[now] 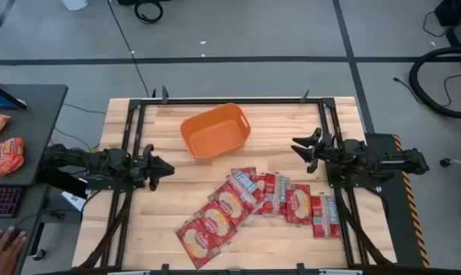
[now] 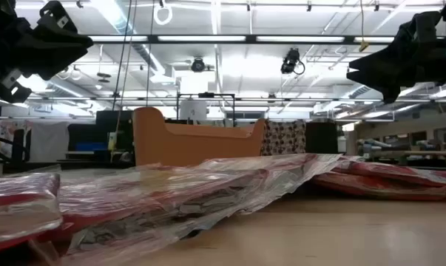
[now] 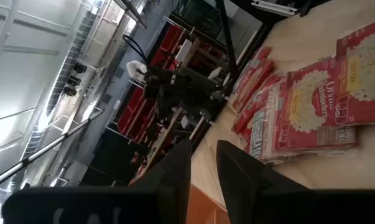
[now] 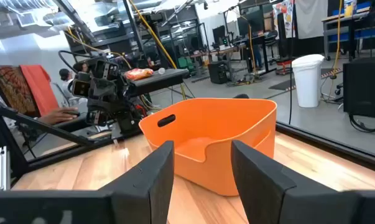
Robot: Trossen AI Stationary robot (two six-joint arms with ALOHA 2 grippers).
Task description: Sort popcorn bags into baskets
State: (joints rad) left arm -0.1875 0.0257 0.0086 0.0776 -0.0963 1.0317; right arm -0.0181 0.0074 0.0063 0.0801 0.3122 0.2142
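Several flat red popcorn bags [image 1: 253,202] with cream labels lie overlapping in a row on the near half of the table, also seen in the low view [image 2: 171,196] and the left wrist view [image 3: 327,102]. The orange basket [image 1: 215,130] stands empty on the far middle of the table [image 4: 212,140]. My left gripper [image 1: 169,168] hovers at the table's left side, above the wood, fingers slightly apart [image 3: 203,168] and empty. My right gripper [image 1: 297,145] hovers at the right side, open [image 4: 203,171], pointing toward the basket, empty.
Black metal frame rails [image 1: 131,122] run along the table's left, right and far sides. A side desk [image 1: 16,145] to the left holds more packets and a keyboard; a person's hand [image 1: 2,248] rests near it. Bare wood lies between basket and left gripper.
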